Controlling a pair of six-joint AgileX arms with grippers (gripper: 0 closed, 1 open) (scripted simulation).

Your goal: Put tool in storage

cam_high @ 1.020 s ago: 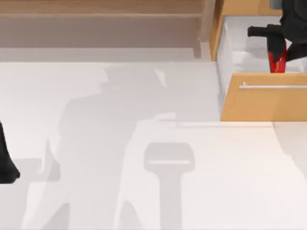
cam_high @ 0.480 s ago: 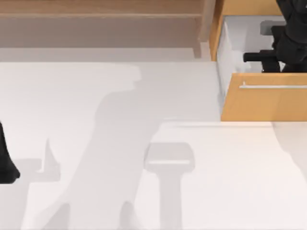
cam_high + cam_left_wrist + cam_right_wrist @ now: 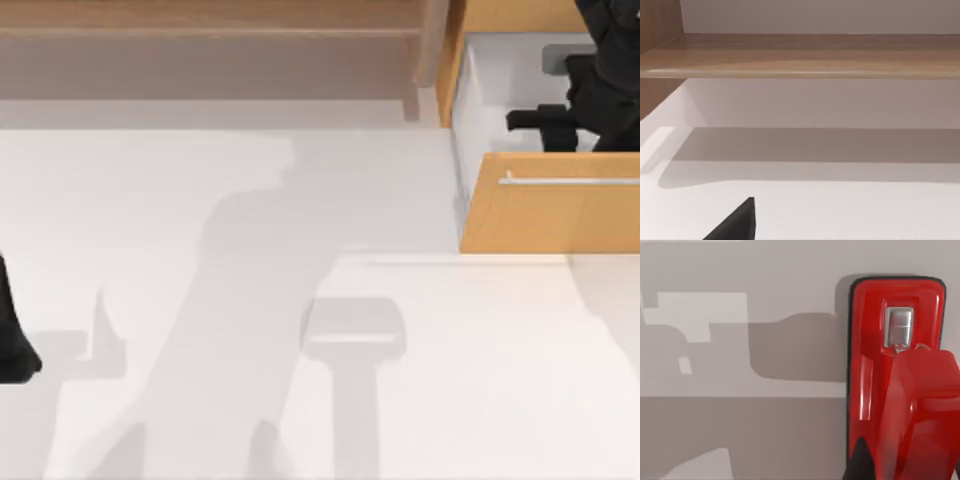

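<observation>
Top view: drawer (image 3: 548, 215), orange-tan with a white inside, stands pulled open at the table's (image 3: 300, 300) right, silver bar handle (image 3: 570, 181) across its front. Right arm reaches down into the drawer's white compartment; right gripper (image 3: 585, 115) sits low there, just behind the front panel. Black part of the gripper (image 3: 535, 120) juts out toward the left, inside the drawer. Whether the fingers clench the tool or have let it go: cannot tell. Pale wooden shelf (image 3: 210, 50) along the back. Left arm (image 3: 12, 340) parked at the table's left edge.

Left wrist view: shelf board and white table, one dark gripper tip (image 3: 737, 222) at the frame edge.

Right wrist view: glossy red body of the tool against the drawer's white floor, a small silver plate (image 3: 898, 326) set in it. No readable writing or brand anywhere.
</observation>
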